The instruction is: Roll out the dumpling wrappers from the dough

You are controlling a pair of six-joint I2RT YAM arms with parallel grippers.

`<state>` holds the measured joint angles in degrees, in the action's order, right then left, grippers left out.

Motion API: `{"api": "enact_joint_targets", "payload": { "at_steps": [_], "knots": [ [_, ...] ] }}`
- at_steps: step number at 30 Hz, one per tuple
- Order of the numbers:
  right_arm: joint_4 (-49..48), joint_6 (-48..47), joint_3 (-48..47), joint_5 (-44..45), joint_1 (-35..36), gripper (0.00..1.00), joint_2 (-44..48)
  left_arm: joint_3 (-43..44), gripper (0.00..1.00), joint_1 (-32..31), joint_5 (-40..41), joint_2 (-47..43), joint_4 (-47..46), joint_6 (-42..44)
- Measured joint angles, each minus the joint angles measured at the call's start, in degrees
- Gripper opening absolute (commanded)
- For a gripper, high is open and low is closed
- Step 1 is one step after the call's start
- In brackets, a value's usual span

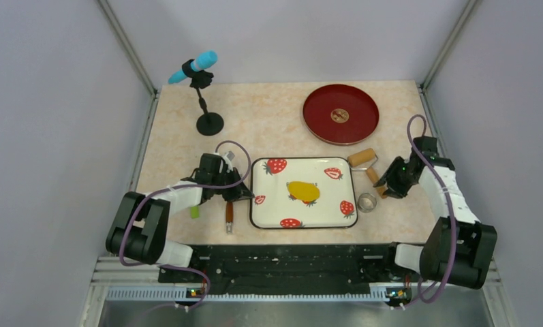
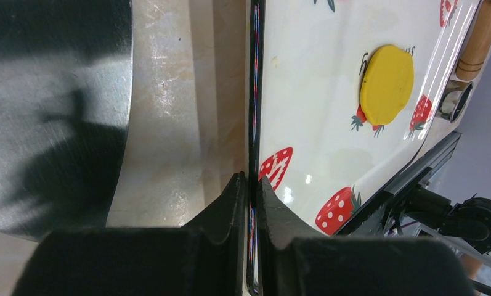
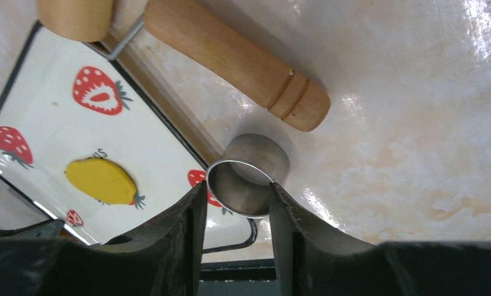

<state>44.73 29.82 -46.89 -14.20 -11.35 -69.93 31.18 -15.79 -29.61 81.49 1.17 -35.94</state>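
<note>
Left pincer: the left gripper [image 2: 252,182] is closed on the left rim of the tray [image 2: 254,92], one finger outside the rim and one inside, about midway along the tray's left side.
Right pincer: the right gripper [image 3: 235,188] is low over the worktop [image 1: 268,122] off the tray's near right corner. Its jaws stand apart on either side of the metal ring [image 3: 255,157], above its top edge.
Metal ring: stands on the worktop just beside the tray's near right corner, outside the rim.
Small tool: a brown-handled tool [image 1: 229,215] lies on the worktop beside the tray's left edge, under the left arm; a small green piece [image 1: 195,212] lies further left.
Tray: white with red strawberry prints and a dark rim, at the middle of the worktop's near half.
Dough: the dough [image 1: 303,191] is a flattened yellow patch lying about mid-tray, partly over one strawberry print, apart from both grippers.
Roller: the wooden roller [image 3: 230,55] lies on the worktop off the tray's far right corner.
Red plate: a round red plate [image 1: 316,102] sits toward the far right corner.
Microphone: a blue microphone [image 1: 195,67] on a black stand is at the far left corner.
</note>
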Motion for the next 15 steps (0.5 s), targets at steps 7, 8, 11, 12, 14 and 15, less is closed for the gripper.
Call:
{"api": "enact_joint_targets", "payload": {
  "at_steps": [7, 8, 11, 12, 14, 15],
  "knots": [
    [1.0, -1.4, 3.5, 0.6, 0.0, 0.33, -3.9, 0.0, 0.09, 0.0, -0.1, 0.7, -0.3, 0.0],
    [1.2, -1.6, 4.0, 0.4, 0.0, 0.33, -4.2, 0.0, 0.09, 0.0, -0.1, 0.7, -0.3, 0.0],
    [1.1, -1.8, 4.2, -0.2, 0.0, 0.29, -5.0, 0.0, 0.09, 0.0, -0.2, 0.9, -0.4, 0.0],
    [1.0, -1.8, 4.2, -0.5, 0.0, 0.27, -5.5, 0.0, 0.09, 0.0, -0.2, 1.0, -0.5, 0.0],
    [1.0, -1.8, 4.2, -0.6, 0.0, 0.23, -6.6, 0.0, 0.09, 0.0, -0.2, 1.1, -0.6, 0.0],
    [0.9, -1.8, 4.2, -0.8, 0.0, 0.21, -7.4, 0.0, 0.09, 0.0, -0.2, 1.2, -0.7, 0.0]
  ]
}}
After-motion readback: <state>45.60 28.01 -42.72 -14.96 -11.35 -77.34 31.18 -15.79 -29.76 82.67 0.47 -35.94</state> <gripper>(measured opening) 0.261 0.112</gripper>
